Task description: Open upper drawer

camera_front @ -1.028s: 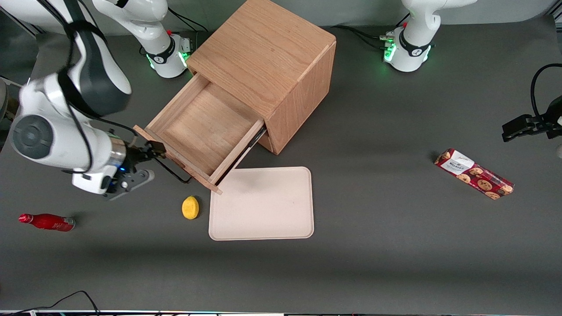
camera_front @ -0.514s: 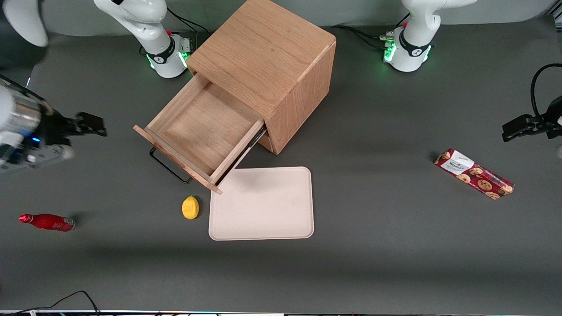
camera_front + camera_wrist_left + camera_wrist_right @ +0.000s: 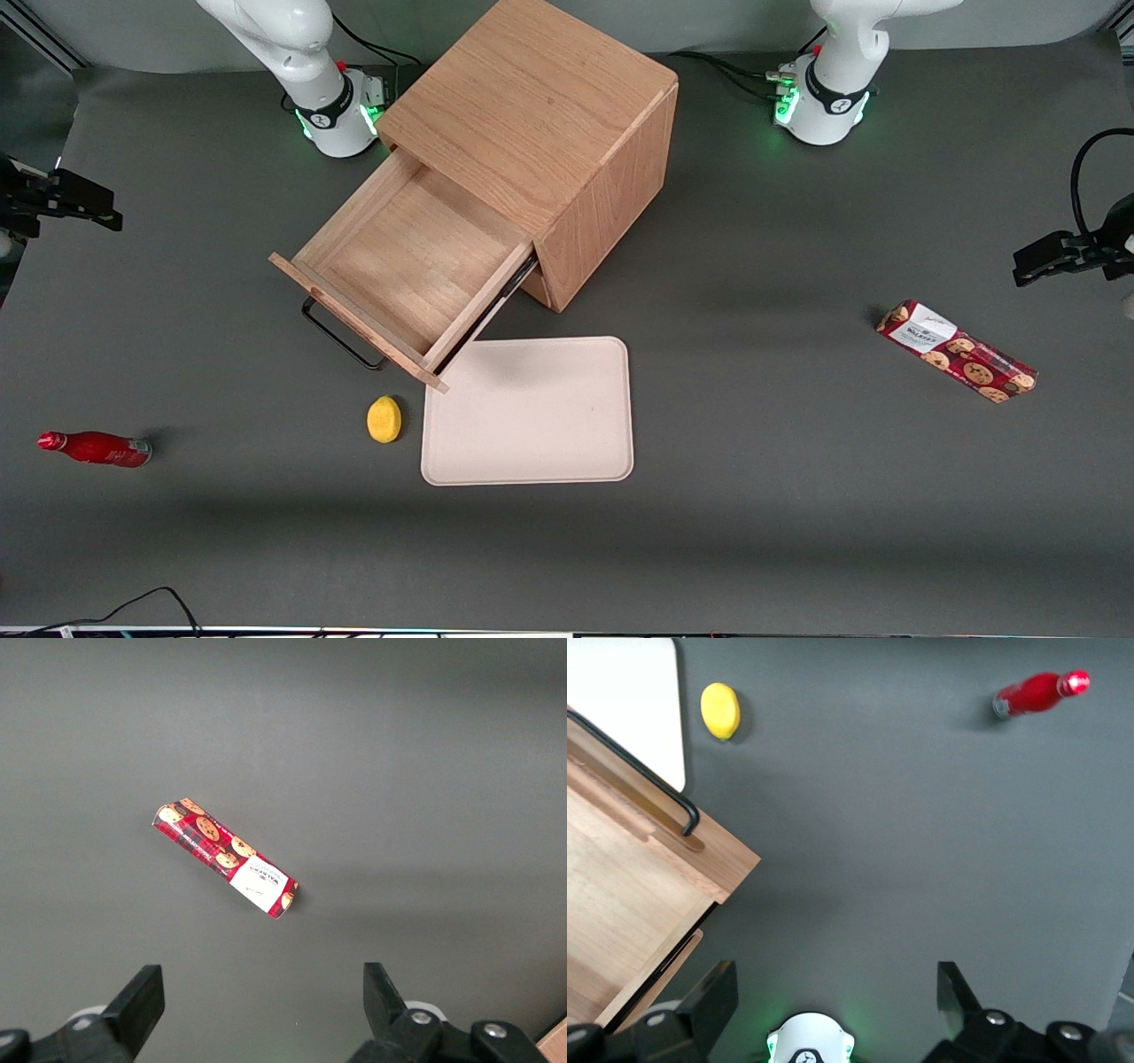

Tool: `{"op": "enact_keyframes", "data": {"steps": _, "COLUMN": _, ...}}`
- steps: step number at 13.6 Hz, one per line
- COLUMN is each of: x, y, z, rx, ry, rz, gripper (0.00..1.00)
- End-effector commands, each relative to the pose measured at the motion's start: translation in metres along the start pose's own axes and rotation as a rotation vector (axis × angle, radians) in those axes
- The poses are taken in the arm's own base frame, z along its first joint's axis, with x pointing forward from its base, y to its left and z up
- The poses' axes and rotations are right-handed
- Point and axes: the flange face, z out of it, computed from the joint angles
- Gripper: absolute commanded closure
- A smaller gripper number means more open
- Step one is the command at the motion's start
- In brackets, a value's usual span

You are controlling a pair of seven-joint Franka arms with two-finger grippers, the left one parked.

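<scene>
The upper drawer (image 3: 407,266) of the wooden cabinet (image 3: 540,115) stands pulled far out, showing its bare wood-grain tray (image 3: 620,895). Its thin black bar handle (image 3: 341,337) faces the working arm's end of the table and nothing touches it. The same handle (image 3: 638,771) shows in the right wrist view. My right gripper (image 3: 89,204) is well away from the drawer, at the table's edge toward the working arm's end. It looks down on the table. This gripper (image 3: 833,992) is open, with nothing between its fingers (image 3: 713,997).
A yellow lemon (image 3: 384,418) and a beige tray (image 3: 527,409) lie nearer the front camera than the drawer. A red bottle (image 3: 93,447) lies toward the working arm's end. A red cookie box (image 3: 957,350) lies toward the parked arm's end.
My gripper has left the drawer handle and drawn back toward the working arm's end of the table, out to the view's edge. The drawer has stayed pulled out.
</scene>
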Motion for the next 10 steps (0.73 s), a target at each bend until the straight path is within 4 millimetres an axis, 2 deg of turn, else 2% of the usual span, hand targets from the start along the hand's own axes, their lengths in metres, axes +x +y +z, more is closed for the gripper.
{"op": "enact_keyframes", "data": {"steps": 1, "x": -0.018, "y": -0.012, "z": 0.004, "rx": 0.004, "ry": 0.003, "rz": 0.027, "gripper": 0.00}}
{"op": "enact_keyframes", "data": {"steps": 2, "x": -0.032, "y": -0.003, "z": -0.005, "rx": 0.008, "ry": 0.021, "rz": 0.048, "gripper": 0.00}}
{"op": "enact_keyframes", "data": {"steps": 6, "x": -0.042, "y": 0.026, "z": -0.009, "rx": 0.070, "ry": 0.055, "rz": 0.083, "gripper": 0.00}}
{"op": "enact_keyframes", "data": {"steps": 8, "x": -0.034, "y": 0.013, "z": -0.003, "rx": 0.059, "ry": 0.080, "rz": 0.049, "gripper": 0.00}}
{"op": "enact_keyframes", "data": {"steps": 9, "x": -0.027, "y": 0.001, "z": 0.005, "rx": 0.054, "ry": 0.088, "rz": 0.029, "gripper": 0.00}}
{"op": "enact_keyframes", "data": {"steps": 10, "x": -0.023, "y": 0.000, "z": 0.014, "rx": 0.052, "ry": 0.089, "rz": 0.031, "gripper": 0.00}}
